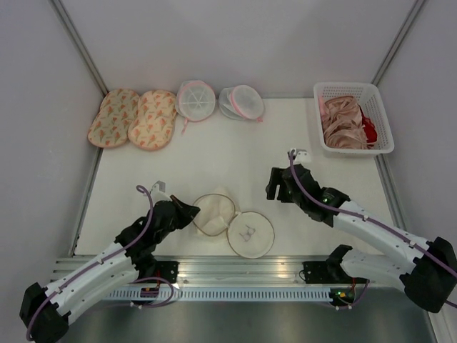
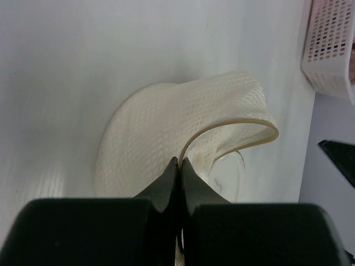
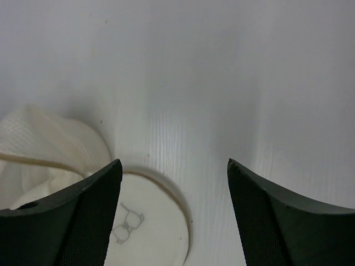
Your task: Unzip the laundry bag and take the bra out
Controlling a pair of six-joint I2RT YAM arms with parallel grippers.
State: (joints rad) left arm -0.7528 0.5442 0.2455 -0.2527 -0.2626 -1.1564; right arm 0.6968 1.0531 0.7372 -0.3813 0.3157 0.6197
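Note:
The cream mesh laundry bag [image 1: 250,234] lies open like a clamshell near the table's front, with a small dark mark on its flat right half [image 3: 150,221]. Its left half [image 2: 166,127] is lifted and folded. My left gripper [image 1: 194,212] is shut on that half's tan edging, which the left wrist view shows pinched between the tips [image 2: 180,163]. My right gripper [image 1: 272,184] hangs open over bare table just right of the bag, with nothing between its fingers [image 3: 174,161]. The pinkish-beige bra [image 1: 343,121] lies in the white basket [image 1: 350,86] at the back right.
A red garment [image 1: 369,130] shares the basket. Two peach floral oval bags [image 1: 132,118] and two round white mesh bags with pink trim [image 1: 195,99] line the back edge. Walls close in on both sides.

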